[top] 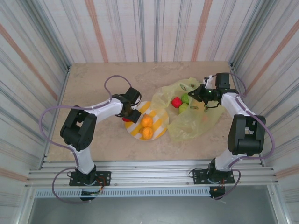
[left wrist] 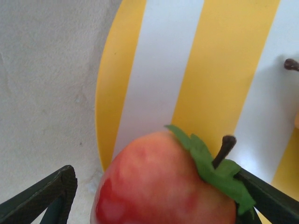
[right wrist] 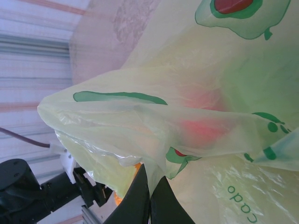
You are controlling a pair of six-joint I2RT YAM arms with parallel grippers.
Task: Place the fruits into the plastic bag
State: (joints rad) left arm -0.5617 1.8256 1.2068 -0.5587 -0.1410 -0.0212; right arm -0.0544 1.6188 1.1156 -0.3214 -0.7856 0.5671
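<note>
A red fruit (left wrist: pixel 159 182) with a green leaf and dark stem lies at the left edge of the striped plate (left wrist: pixel 210 70). It sits between the fingers of my left gripper (left wrist: pixel 156 173), which is open; the right finger touches the leaf and the left finger (left wrist: pixel 51 193) stands apart. Two orange fruits (top: pixel 147 121) (top: pixel 147 133) rest on the plate (top: pixel 161 116). The yellow-green plastic bag (top: pixel 191 119) lies to its right with a red fruit (top: pixel 176 102) and two green fruits (top: pixel 186 98) at its mouth. My right gripper (right wrist: pixel 150 186) is shut on a fold of the bag (right wrist: pixel 187 107), holding its edge up.
Striped walls close in the table (top: pixel 93 88) on the left, back and right. A metal rail (top: pixel 149 175) with the arm bases runs along the near edge. Bare tabletop lies behind and left of the plate.
</note>
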